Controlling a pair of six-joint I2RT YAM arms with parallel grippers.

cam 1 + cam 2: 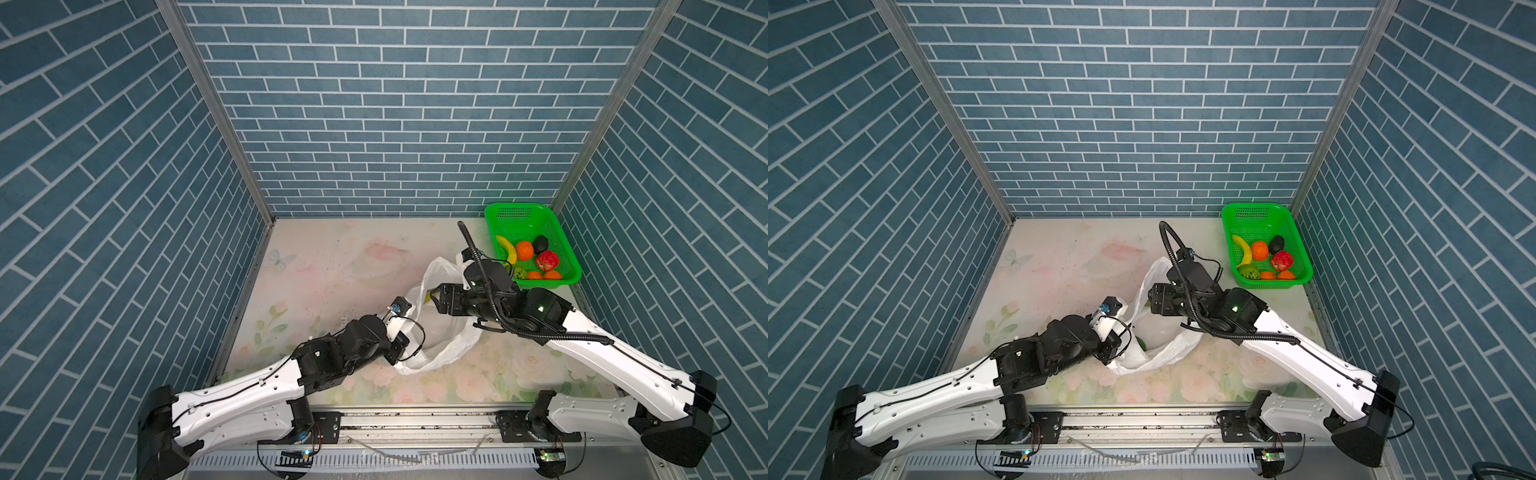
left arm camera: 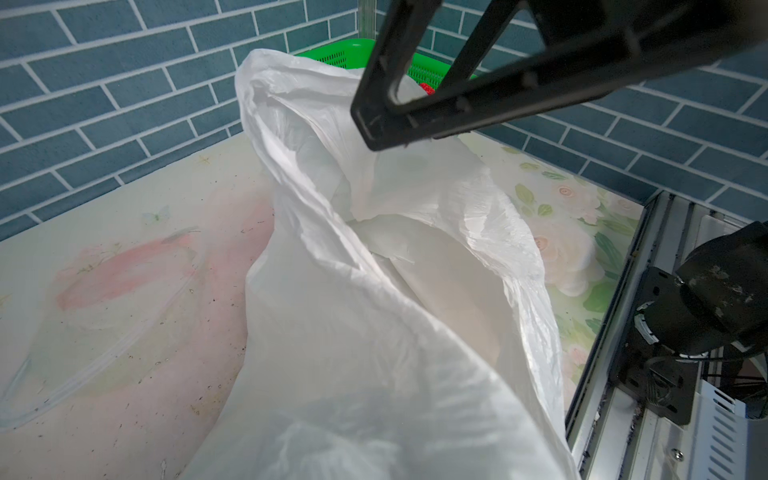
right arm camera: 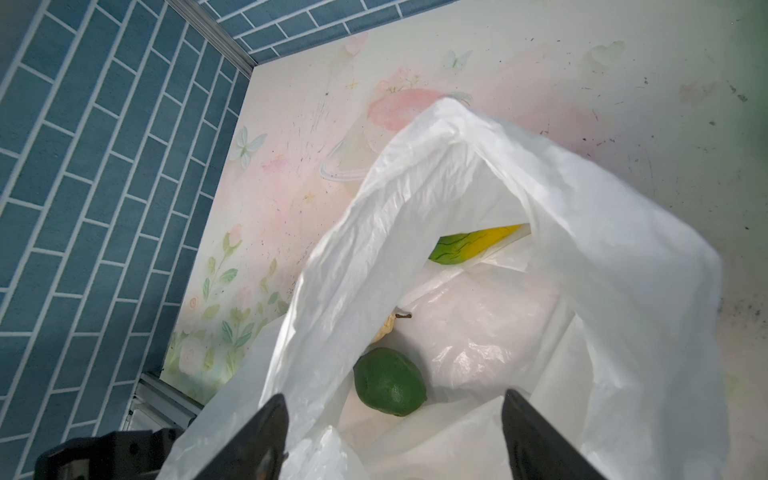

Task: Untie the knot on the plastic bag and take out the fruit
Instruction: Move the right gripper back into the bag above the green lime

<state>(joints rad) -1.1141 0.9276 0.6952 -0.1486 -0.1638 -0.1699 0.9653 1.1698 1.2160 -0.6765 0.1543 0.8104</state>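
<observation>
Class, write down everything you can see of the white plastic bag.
The plastic bag is thin, crinkly, translucent white film, untied, its mouth gaping. It slumps on the floral tabletop near the green basket. The shut left pincer pinches its near rim; the open right pincer hovers at the mouth. Inside lie a green avocado and a yellow-green mango.

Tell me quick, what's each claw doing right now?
Left claw: closed, gripping the edge of the thin white translucent plastic bag.
Right claw: open, empty, at the bag's mouth.
</observation>
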